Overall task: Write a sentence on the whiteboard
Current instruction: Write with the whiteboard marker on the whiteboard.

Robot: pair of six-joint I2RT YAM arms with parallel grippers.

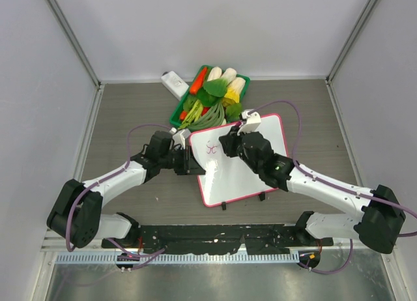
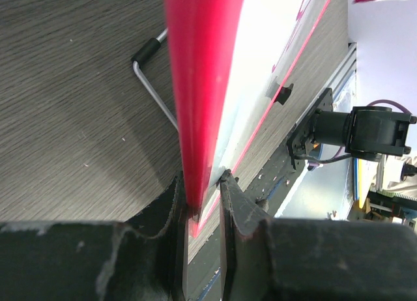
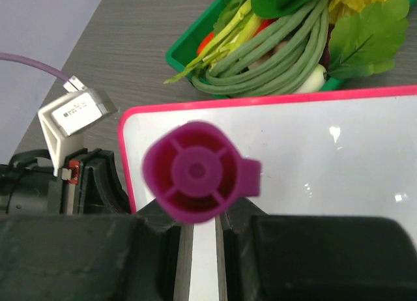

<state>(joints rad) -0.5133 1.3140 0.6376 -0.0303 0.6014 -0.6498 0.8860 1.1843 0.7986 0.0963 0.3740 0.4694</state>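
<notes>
The whiteboard [image 1: 228, 177], white with a pink-red rim, stands tilted on the table's middle. My left gripper [image 1: 191, 159] is shut on its left edge; in the left wrist view the red rim [image 2: 199, 86] runs down between my left gripper's [image 2: 201, 184] jaws. My right gripper [image 1: 229, 144] hovers over the board's upper left part, shut on a magenta marker [image 3: 195, 172] whose back end faces the wrist camera. The marker's tip is hidden. Of the sentence, only a few magenta strokes [image 1: 210, 148] show beside the right gripper. In the right wrist view the board's white face [image 3: 326, 157] lies under the right gripper [image 3: 199, 210].
A green basket [image 1: 179, 112] of vegetables touches the board's far edge, its rim [image 3: 179, 57] close ahead of the marker. A small white block [image 1: 174, 84] lies to the left of it. A wire stand leg [image 2: 153, 86] props the board. Enclosure walls ring the table.
</notes>
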